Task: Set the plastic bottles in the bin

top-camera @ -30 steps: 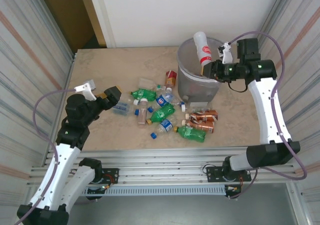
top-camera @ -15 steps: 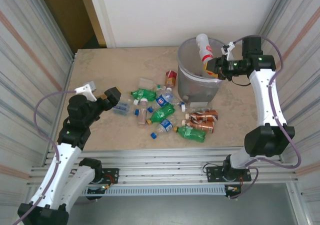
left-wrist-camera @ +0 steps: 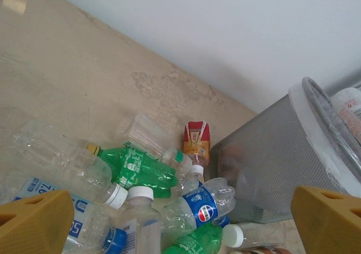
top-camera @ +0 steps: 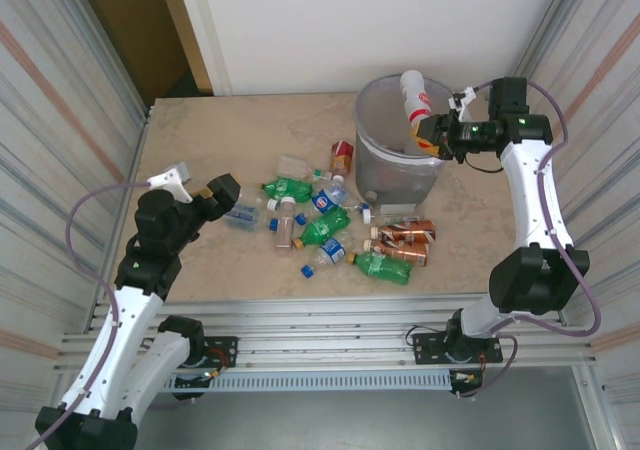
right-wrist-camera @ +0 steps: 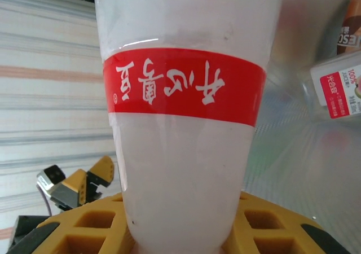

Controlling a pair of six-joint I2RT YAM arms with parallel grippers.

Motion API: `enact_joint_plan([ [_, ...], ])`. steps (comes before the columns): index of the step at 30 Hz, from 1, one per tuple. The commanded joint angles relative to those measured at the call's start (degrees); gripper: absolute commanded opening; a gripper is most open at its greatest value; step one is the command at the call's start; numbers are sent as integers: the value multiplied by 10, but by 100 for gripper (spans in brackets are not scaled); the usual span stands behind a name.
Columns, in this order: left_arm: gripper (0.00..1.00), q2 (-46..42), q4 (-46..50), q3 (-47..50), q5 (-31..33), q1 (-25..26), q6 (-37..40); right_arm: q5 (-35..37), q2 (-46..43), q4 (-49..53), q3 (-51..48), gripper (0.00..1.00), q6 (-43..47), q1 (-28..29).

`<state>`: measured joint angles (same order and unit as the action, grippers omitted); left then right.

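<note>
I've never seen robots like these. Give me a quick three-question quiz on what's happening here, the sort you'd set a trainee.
1. True or false: the right gripper is shut on a white bottle with a red label.
2. Where is that bottle relative to the bin? A) underneath it B) above its opening C) lying far from it
3. Fill in: the left gripper is ___ (open or shut).

Key: 1 true; 2 B; 3 open.
</note>
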<state>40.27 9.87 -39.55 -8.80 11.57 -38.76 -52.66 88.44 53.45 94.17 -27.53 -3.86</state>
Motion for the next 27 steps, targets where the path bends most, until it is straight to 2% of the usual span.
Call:
enact_joint_plan([
  [1,99,-8,2,5,14,-2,3,-15,-16,-13,-16,35,-26,0],
  [9,99,-11,6,5,18,-1,3,-13,-25,-16,-21,48,-33,-1],
  [14,99,-16,9,6,23,-1,4,-10,-25,-19,-11,49,-38,-9],
  [22,99,-12,11,6,26,-2,6,33,-23,-23,11,49,-35,-20],
  [27,99,-10,14,5,28,-2,9,81,-13,8,60,45,10,-13],
])
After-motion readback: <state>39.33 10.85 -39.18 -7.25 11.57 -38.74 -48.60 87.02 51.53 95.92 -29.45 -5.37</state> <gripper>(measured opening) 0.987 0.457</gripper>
